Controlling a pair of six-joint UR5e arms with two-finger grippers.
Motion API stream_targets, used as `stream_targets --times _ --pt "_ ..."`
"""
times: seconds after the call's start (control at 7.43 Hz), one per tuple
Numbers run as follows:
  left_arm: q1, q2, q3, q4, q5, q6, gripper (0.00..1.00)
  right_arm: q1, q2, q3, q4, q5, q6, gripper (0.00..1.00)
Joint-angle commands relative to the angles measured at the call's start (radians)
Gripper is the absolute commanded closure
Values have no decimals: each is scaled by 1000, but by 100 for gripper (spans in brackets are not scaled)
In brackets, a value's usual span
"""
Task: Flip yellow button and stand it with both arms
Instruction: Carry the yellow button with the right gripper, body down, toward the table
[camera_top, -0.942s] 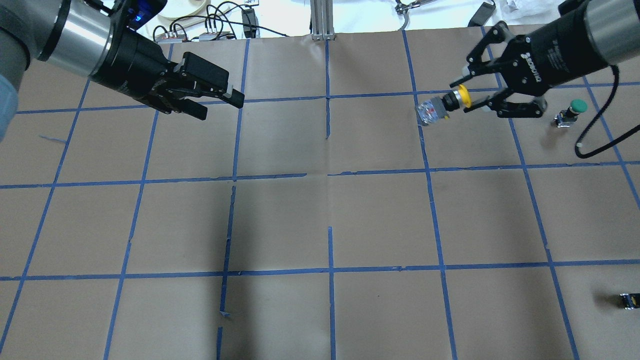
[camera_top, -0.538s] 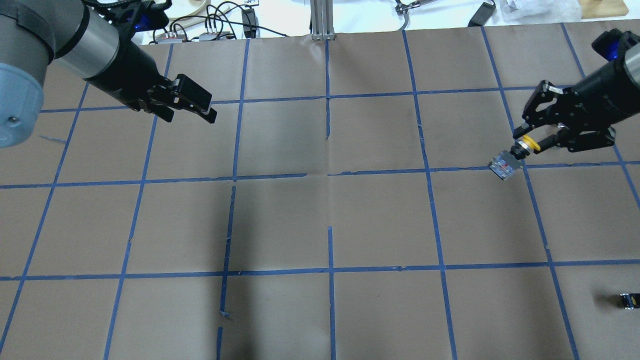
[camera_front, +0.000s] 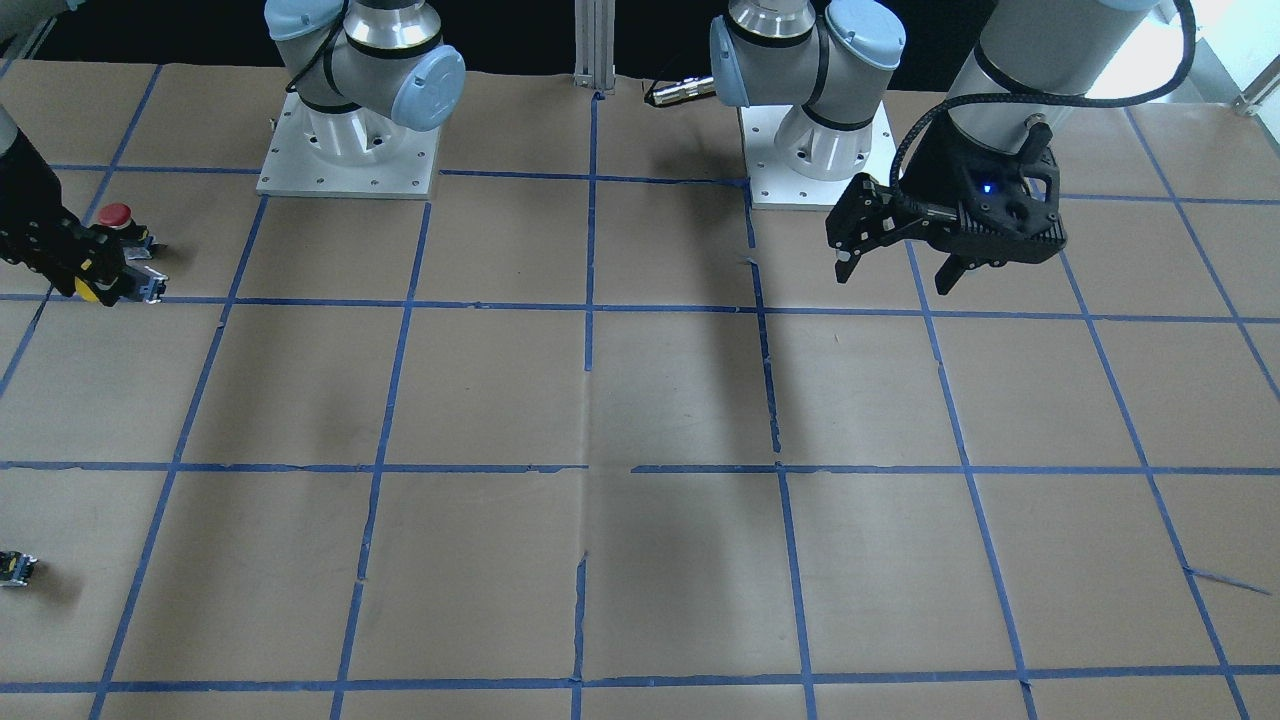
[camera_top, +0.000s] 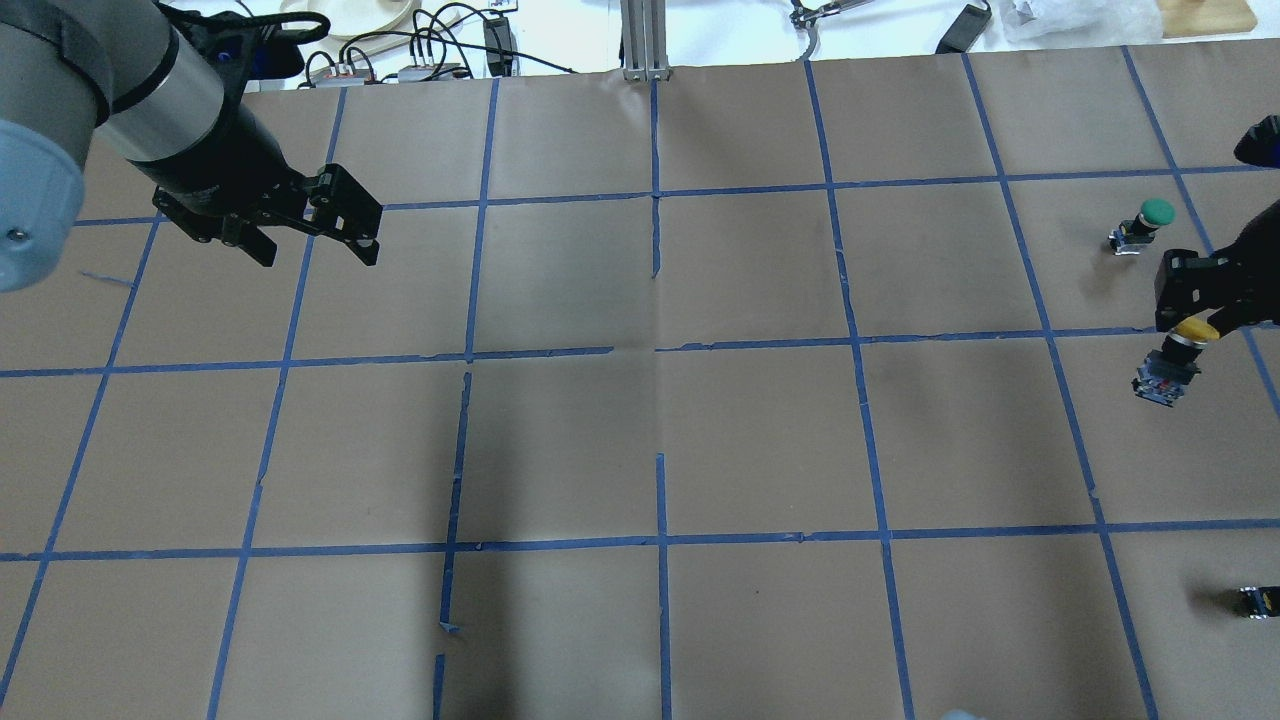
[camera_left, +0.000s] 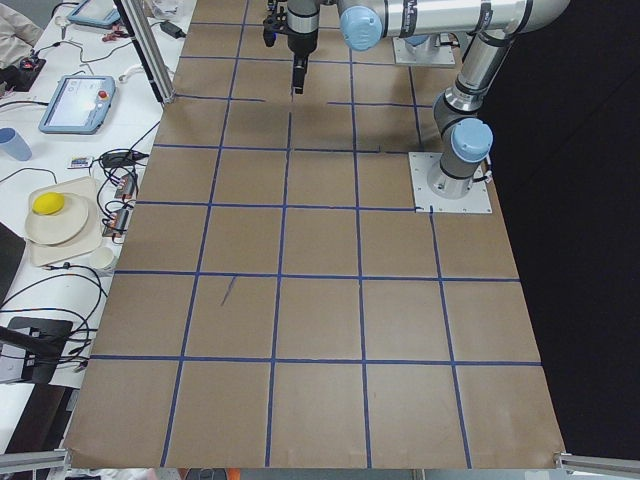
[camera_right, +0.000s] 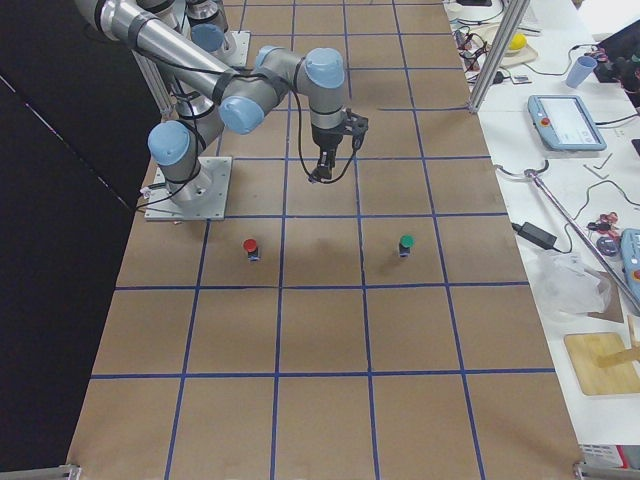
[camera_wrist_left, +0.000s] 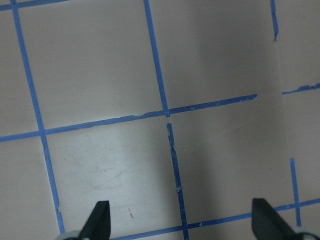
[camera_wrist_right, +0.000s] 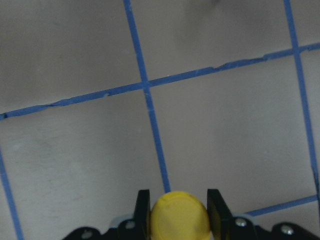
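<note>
The yellow button (camera_top: 1165, 372) is held by its yellow cap in my right gripper (camera_top: 1195, 322) at the table's right edge. Its black body and grey-blue contact block stick out past the fingers, well above the paper. It does not touch the paper. The front view shows the right gripper (camera_front: 92, 280) with the button (camera_front: 135, 284) upright. In the right wrist view the cap (camera_wrist_right: 180, 220) sits between the two fingertips. My left gripper (camera_top: 315, 250) is open and empty above the table's far left. It also shows in the front view (camera_front: 893, 277) and in the left wrist view (camera_wrist_left: 182, 225).
A green-capped button (camera_top: 1150, 215) stands just beyond the right gripper in the overhead view. A red-capped button (camera_front: 118, 215) stands close to that gripper in the front view. Only the red-capped button's dark base shows at the right edge of the overhead view. Blue tape grids the brown paper (camera_top: 660, 440).
My right gripper has carried the yellow button from the far right-middle out to the right edge and lower. My left gripper has drawn back to the left.
</note>
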Motion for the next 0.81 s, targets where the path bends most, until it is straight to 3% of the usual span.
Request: stream_targets --times 0.0,0.27,0.67 --pt "-8 27 10 -36 16 -64 0 -104 12 110 -220 1 -189 92" --pt "-63 45 7 -72 21 -65 0 -139 61 123 -300 93 -223 92" --pt "-55 27 -7 -46 19 -56 0 -228 147 132 -402 214 -376 92"
